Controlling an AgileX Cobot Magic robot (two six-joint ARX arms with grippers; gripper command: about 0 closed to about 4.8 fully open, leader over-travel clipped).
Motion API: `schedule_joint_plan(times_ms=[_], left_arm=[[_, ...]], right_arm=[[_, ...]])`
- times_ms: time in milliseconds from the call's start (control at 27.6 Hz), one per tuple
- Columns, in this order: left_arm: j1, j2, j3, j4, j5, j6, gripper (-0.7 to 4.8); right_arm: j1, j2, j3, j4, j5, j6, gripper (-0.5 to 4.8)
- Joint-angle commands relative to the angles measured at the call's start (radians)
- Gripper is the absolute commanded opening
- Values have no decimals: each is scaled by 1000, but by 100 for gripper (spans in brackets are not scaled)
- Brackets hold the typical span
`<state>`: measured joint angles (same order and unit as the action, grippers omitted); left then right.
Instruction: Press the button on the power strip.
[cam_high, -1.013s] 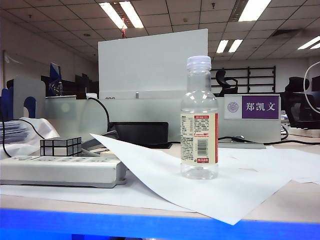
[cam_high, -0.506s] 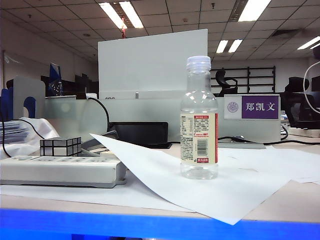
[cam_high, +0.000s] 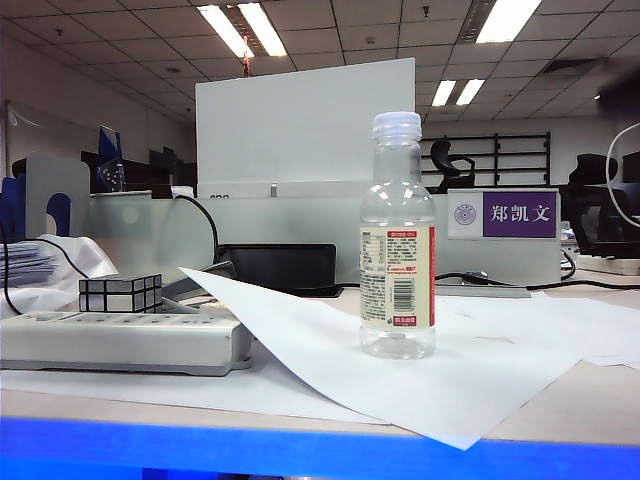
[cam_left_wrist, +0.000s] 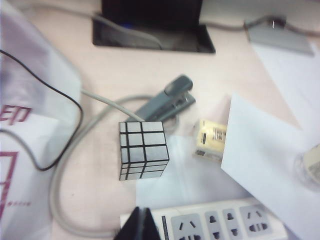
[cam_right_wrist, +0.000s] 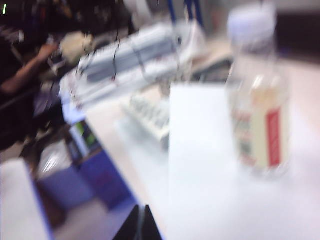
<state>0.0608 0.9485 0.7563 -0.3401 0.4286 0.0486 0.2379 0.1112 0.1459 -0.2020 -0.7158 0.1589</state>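
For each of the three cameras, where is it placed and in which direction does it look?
Exterior view: low at the table edge, facing across it at the power strip and bottle; the right tool's tip just shows at the right edge.
Left wrist view: above, looking down on the mirror cube; left tool tips together.
Right wrist view: blurred, slanted across the table; right tool tips together.
All three share the power strip.

The off-white power strip (cam_high: 120, 340), grey-rimmed with a row of sockets, is lying flat on the tabletop (cam_high: 590, 405), its long side facing the exterior camera.

Both claws: the left claw (cam_left_wrist: 141, 225) is hovering above the strip's end; the right claw (cam_right_wrist: 140, 225) is hovering off to the right, higher than the tabletop.
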Motion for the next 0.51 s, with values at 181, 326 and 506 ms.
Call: schedule_joint_plan(times_ms=[181, 326, 506], left_arm=[[-106, 201, 100, -117, -80, 162, -5], [-187, 325, 117, -154, -193, 188, -5], [-207, 403, 117, -209, -204, 188, -5]], right_arm=[[171, 195, 35, 85, 97, -58, 4], [308, 372, 97, 225, 173, -60, 4], [416, 547, 192, 290, 213, -108, 3]])
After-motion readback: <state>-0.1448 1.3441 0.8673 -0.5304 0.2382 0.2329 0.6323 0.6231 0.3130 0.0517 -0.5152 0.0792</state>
